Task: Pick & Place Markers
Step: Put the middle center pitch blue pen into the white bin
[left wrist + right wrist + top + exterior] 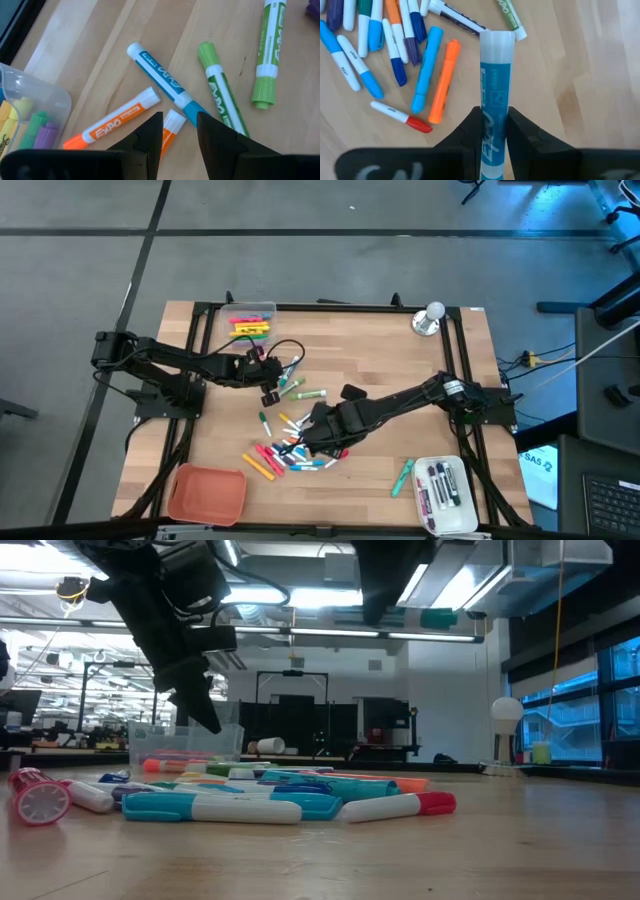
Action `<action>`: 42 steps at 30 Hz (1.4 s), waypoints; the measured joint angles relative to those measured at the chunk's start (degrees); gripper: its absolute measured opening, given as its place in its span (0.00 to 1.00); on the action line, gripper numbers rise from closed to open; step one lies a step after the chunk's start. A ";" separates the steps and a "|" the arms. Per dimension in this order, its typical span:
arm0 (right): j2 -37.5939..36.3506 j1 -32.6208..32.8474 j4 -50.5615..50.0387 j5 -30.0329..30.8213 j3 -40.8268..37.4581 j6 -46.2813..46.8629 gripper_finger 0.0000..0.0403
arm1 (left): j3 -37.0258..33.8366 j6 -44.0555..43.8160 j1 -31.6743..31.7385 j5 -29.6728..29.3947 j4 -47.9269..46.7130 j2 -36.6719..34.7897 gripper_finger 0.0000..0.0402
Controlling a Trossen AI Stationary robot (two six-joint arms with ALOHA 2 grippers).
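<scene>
Right gripper (493, 127): fingers pinching a light-blue marker (495, 85), its long axis running straight out ahead of the fingers, barrel end foremost. Held above the desk (400, 350), over the loose pile of markers (295, 452) near the middle front.

Left gripper (179, 131): fingers parted with a narrow gap, holding nothing. Directly beyond the gap lay a white-barrelled marker with a blue cap (167, 82), its long axis slanted across the finger line, cap end nearest the fingers. Beside it an orange-capped marker (112, 122), roughly at right angles to it; a second orange one partly hidden under the fingers.

Placement: the left arm stood nearer this small group at the desk's middle rear. A clear bin (252, 318) with markers already in it sat close by at the rear left edge.

The left fingers were not touching the blue-capped marker; they were some way above it.

Also present: a terracotta tray (207, 492), front left.
</scene>
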 joint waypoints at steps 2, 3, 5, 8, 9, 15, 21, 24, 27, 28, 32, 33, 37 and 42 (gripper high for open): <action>0.00 -0.08 -0.01 0.02 0.00 -0.30 0.15 | 0.00 0.00 0.00 0.00 0.16 0.00 0.28; 0.00 -0.16 -0.02 0.02 0.00 -0.30 0.15 | 0.00 0.00 0.00 -0.02 0.34 0.00 0.28; 0.00 -0.35 -0.01 0.02 0.00 -0.35 0.15 | 0.00 0.02 0.00 -0.02 0.50 0.00 0.28; 0.00 -0.78 0.00 0.02 0.00 -0.77 0.15 | 0.00 0.06 0.01 -0.04 0.62 0.00 0.28; 0.00 -0.96 0.00 0.02 0.00 -0.78 0.15 | 0.00 0.04 0.00 -0.04 0.61 0.00 0.28; 0.00 -1.71 0.00 0.04 0.00 -1.23 0.15 | 0.00 0.04 0.00 -0.04 0.63 0.00 0.28; 0.00 -1.88 0.00 0.02 0.00 -1.53 0.15 | 0.00 0.04 0.00 -0.07 0.63 0.00 0.28; 0.00 -1.88 0.00 0.02 0.00 -1.34 0.15 | 0.00 0.04 0.00 -0.07 0.63 0.00 0.28; 0.00 -1.88 0.00 0.02 0.00 -0.69 0.15 | 0.00 0.04 0.00 -0.07 0.63 0.00 0.28; 0.00 -1.88 0.00 0.02 0.00 -0.53 0.15 | 0.00 0.03 0.00 -0.07 0.63 0.00 0.28; 0.00 -1.78 0.00 0.02 0.00 -0.25 0.15 | 0.00 -0.43 0.00 -0.05 0.56 0.00 0.28; 0.00 -1.75 0.00 0.02 0.00 -0.23 0.15 | 0.00 -0.59 0.00 -0.07 0.47 0.00 0.28; 0.00 -1.46 0.00 0.02 0.00 -0.11 0.15 | -0.01 -0.66 0.01 -0.07 0.41 0.00 0.28; 0.00 -1.05 0.00 0.02 0.00 0.73 0.15 | 0.00 -0.66 0.00 -0.07 0.41 0.00 0.28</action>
